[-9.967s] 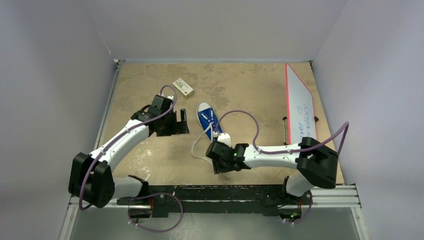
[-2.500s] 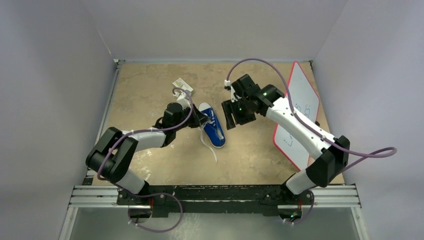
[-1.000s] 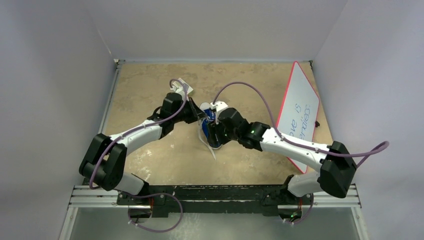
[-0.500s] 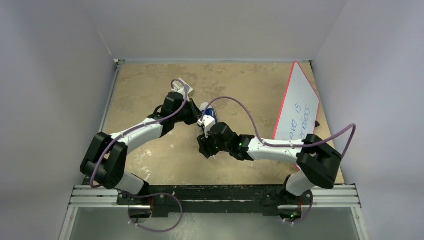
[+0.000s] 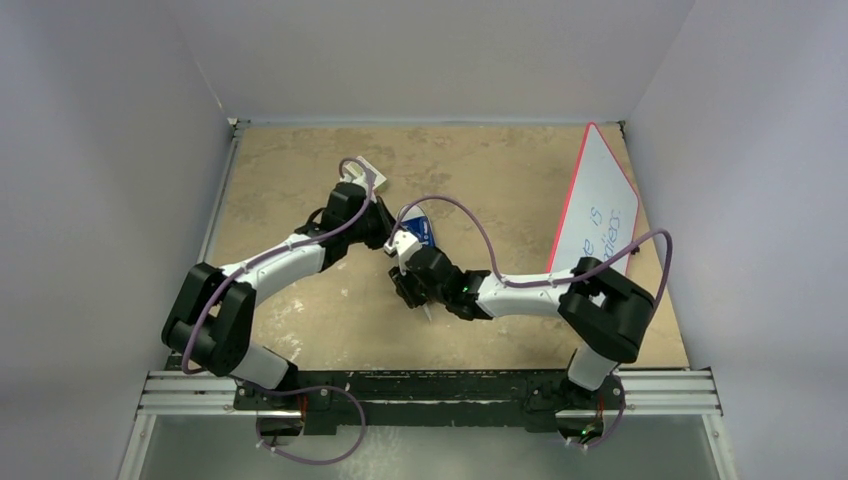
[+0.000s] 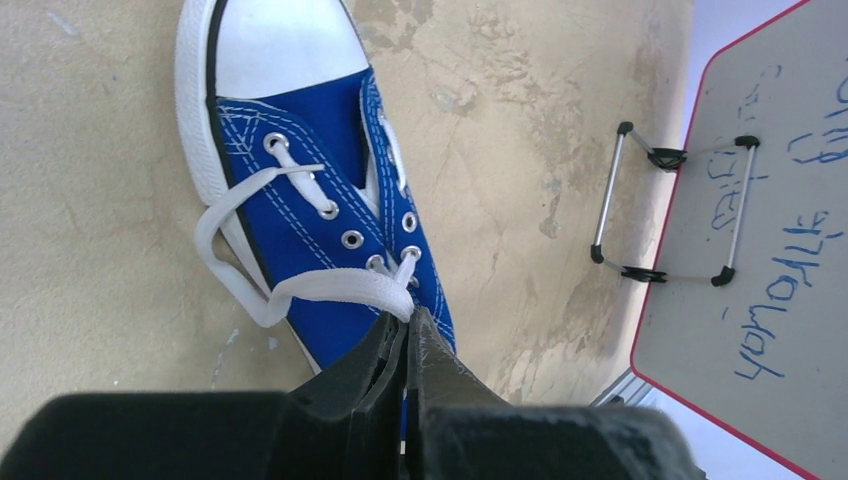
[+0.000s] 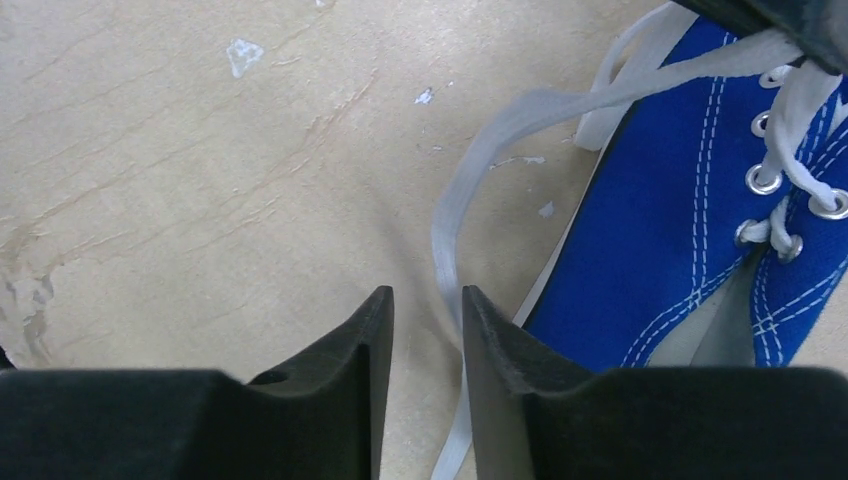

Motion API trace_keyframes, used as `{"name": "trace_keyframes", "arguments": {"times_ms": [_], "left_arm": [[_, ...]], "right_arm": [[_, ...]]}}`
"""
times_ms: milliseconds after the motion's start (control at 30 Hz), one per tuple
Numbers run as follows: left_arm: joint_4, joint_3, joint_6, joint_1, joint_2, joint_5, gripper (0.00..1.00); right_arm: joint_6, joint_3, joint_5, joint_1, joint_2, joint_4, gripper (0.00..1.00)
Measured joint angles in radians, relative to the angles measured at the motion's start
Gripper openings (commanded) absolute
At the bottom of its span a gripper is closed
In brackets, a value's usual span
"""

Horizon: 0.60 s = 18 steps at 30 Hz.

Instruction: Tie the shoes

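Observation:
The blue shoe [image 6: 320,210] with white toe cap lies mid-table, mostly hidden under both wrists in the top view, where only a bit of blue [image 5: 421,229] shows. My left gripper [image 6: 408,320] is shut on a loop of white lace [image 6: 330,285] above the upper eyelets; from above it [image 5: 387,236] sits at the shoe's left side. My right gripper [image 7: 427,295] hangs low over the table beside the shoe's [image 7: 680,220] sole. Its jaws stand a narrow gap apart, and a loose lace strand [image 7: 445,250] hangs above the table through that gap, not pinched. From above it [image 5: 402,288] is at the shoe's near-left.
A red-edged whiteboard [image 5: 600,215] with blue writing leans on a wire stand [image 6: 660,160] at the right. A small white box [image 5: 365,170] lies behind the left wrist. Purple cables arc over both arms. Grey walls enclose the tan table [image 5: 300,170].
The right arm has swung from over the shoe to its near-left side and is still low, its jaws narrowing around the loose lace. The left gripper has closed on its loop and risen slightly.

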Motion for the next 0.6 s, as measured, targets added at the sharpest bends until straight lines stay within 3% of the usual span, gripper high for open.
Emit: {"name": "trace_keyframes", "arguments": {"times_ms": [167, 367, 600], "left_arm": [[-0.014, 0.0, 0.0, 0.003, 0.004, 0.0, 0.0], [-0.015, 0.001, 0.0, 0.003, 0.004, 0.006, 0.0], [-0.019, 0.002, 0.024, 0.005, 0.004, 0.008, 0.0]], "right_arm": [[0.011, -0.019, 0.013, 0.001, 0.027, 0.003, 0.0], [0.045, -0.031, 0.023, 0.001, 0.033, -0.064, 0.0], [0.115, -0.018, -0.204, 0.0, -0.177, -0.211, 0.0]]}}
